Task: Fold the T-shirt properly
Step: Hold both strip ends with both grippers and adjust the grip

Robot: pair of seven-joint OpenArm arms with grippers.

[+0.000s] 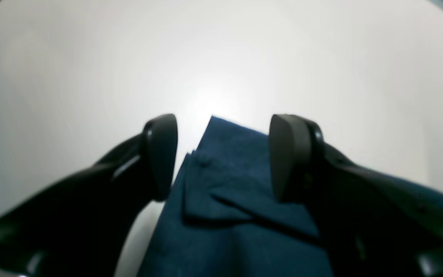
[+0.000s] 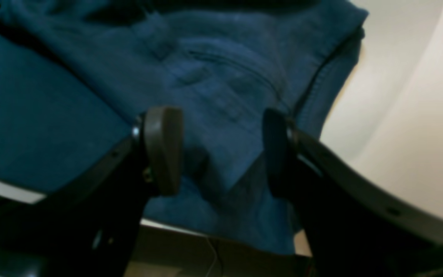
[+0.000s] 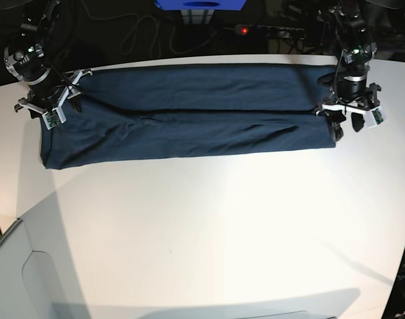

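- Cloth comes first: the T-shirt [image 3: 182,123] is soft, light and limp by the look of it, so it should sag and drag rather than hold a shape, and a pinch ought to catch every layer at a hemmed corner or a fold edge, not the loose middle.
- Near edge: in the base view the shirt lies as a long dark band across the far half of the white table [image 3: 209,226], already doubled lengthwise, with a fold line running along its middle; the bare table in front of it takes up most of the view.
- Left gripper [image 1: 223,157] sits at the band's end on the base view's right, jaws spread and holding nothing; its wrist view shows a layered corner of cloth lying between the two pads, below them, on the table.
- Right gripper [image 2: 221,150] sits at the opposite end, jaws apart and empty, with rumpled fabric and a stitched hem under and between the pads; the cloth there reaches close to the table's edge.
- Whether either gripper's pads touch the cloth I cannot tell.
- Judged from this, both end corners are well placed for a matched grasp.
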